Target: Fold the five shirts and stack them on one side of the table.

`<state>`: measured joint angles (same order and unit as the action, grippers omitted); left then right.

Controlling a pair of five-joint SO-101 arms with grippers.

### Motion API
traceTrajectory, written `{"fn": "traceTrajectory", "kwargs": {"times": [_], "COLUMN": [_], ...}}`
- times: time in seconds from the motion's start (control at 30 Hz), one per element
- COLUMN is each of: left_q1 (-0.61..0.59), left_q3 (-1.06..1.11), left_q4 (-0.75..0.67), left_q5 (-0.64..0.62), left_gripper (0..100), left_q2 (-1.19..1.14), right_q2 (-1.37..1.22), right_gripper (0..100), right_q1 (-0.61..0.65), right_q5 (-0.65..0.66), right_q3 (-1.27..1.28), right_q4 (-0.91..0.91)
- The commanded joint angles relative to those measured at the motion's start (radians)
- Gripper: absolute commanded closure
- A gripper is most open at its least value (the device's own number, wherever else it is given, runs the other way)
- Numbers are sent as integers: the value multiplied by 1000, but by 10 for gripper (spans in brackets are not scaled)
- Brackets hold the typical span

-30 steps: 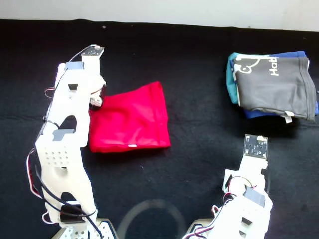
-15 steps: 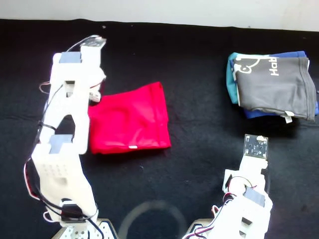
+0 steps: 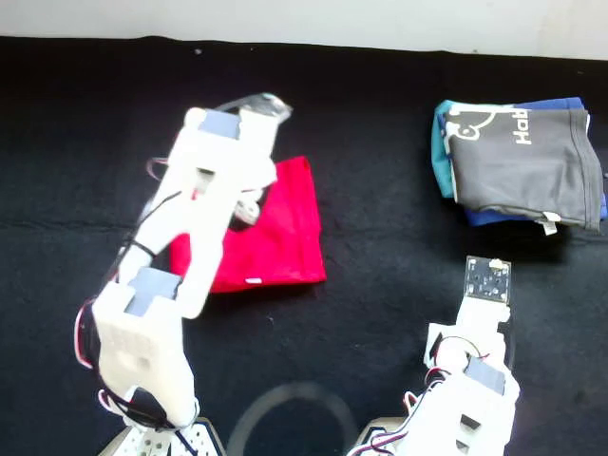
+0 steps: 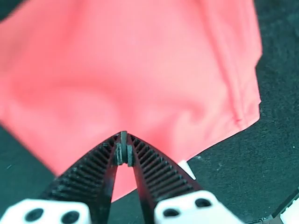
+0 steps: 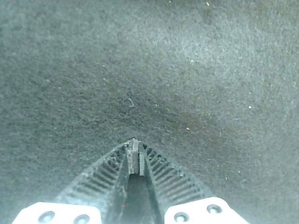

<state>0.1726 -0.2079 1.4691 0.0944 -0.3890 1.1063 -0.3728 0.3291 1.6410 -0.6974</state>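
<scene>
Left pincer [image 4: 124, 150] swings in over the folded red cloth shirt [image 3: 290, 228] lying left of centre on the black table [image 3: 380, 313], tips pinched together on nothing, so carrying it to the grey-topped shirt stack [image 3: 522, 166] looks next.

This looks like a robotics test bench, in a lab or a maker's workroom; which of the 2 cannot be told. The table [image 3: 380, 313] is covered edge to edge in black felt-like cloth, flecked with lint in the right wrist view; a plain pale wall [image 3: 332, 17] runs behind its far edge. 2 small white arms stand at the near edge, the left arm [image 3: 142, 323] and the right arm [image 3: 475, 389]; both have plastic shells and loose red, black and white wires [image 3: 80, 344]; a bare circuit board [image 3: 487, 278] sits on the right arm. Clothes lie on the cloth: a red shirt [image 3: 290, 228] and, well apart, a folded stack of shirts [image 3: 522, 166].
</scene>
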Motion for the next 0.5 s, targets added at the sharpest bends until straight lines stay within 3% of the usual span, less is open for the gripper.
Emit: {"fn": "traceTrajectory", "kwargs": {"times": [0.0,0.47], "left_q1": [33,120], "left_q3": [58,177], "left_q4": [-72,-276], "left_q5": [-8,-8], "left_gripper": [992,992], "left_q2": [64,73], "right_q2": [2,2], "right_gripper": [992,992], "right_q1": [-10,-10], "right_q5": [3,3], "right_q3": [18,18], "right_q4": [21,21]}}
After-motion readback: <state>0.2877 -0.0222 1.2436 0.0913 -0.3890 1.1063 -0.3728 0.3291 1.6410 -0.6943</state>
